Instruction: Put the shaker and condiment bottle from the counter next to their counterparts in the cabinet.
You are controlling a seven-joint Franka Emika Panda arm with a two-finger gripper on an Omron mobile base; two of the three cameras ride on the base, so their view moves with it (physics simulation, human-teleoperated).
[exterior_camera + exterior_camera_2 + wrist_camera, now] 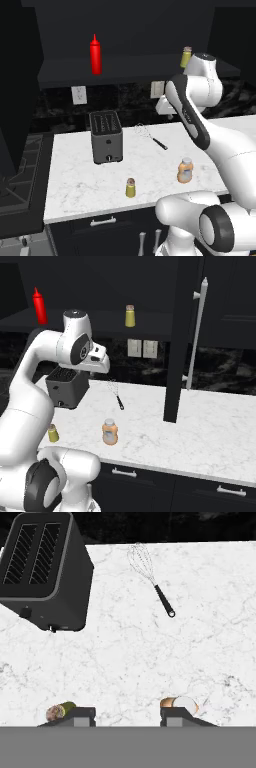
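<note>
Shaker (130,187) and condiment bottle (185,170) both stand upright on the counter (80,175), near its front edge and well apart from each other, the shaker to the left in both base views. It is a small yellow-olive cylinder with a brownish-grey cap, its long axis vertical and the cap on top. The condiment bottle is squat and orange-tan, with rounded shoulders, a whitish cap and a pale label on its side; it too points straight up. In the hand view the camera looks down on them from above: the shaker (61,710) shows just beside the left finger tip and the condiment bottle (180,703) just behind the right one, each partly hidden. The gripper (127,716) hangs high over the counter with its jaws spread wide and nothing between them. Behind the two containers a dark toaster (105,136) sits on the counter with its slots facing up, and a wire whisk (151,136) lies flat to its right, handle toward the front. On the shelf of the cabinet (130,67) above, the tall red squeeze bottle (95,54) stands upright with its nozzle up, and the second shaker (130,316) stands upright well to its right.
</note>
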